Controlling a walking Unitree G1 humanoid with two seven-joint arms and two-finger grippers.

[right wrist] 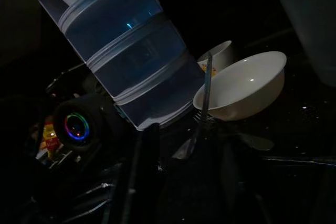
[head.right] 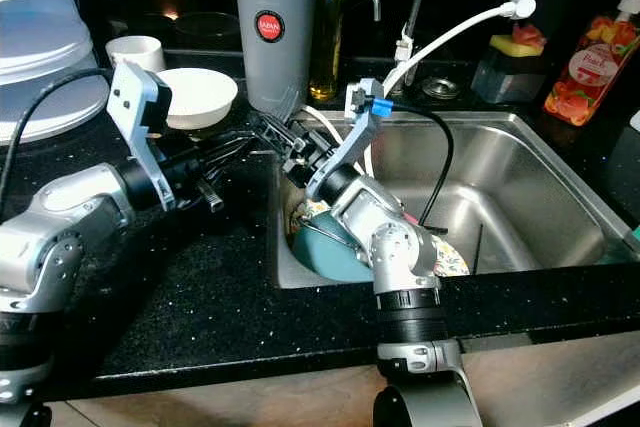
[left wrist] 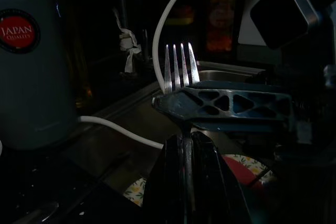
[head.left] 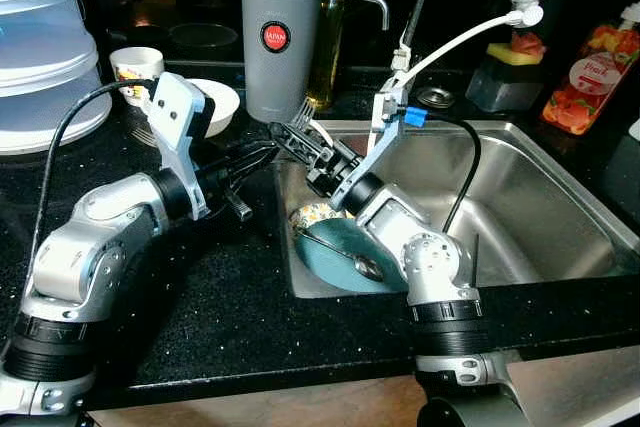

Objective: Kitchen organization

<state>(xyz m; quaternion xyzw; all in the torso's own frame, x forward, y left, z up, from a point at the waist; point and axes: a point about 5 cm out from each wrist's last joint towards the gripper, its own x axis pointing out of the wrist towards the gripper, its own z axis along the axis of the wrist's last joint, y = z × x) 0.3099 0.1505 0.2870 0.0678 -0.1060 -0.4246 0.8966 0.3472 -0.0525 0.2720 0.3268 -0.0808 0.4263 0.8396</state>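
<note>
The left claw and the right claw meet over the sink's far-left corner, both pinched on one fork held tines up. Below them a teal plate with a spoon lies in the basin. Behind, on the black desk, stand a grey dispenser, a white bowl and a cup.
</note>
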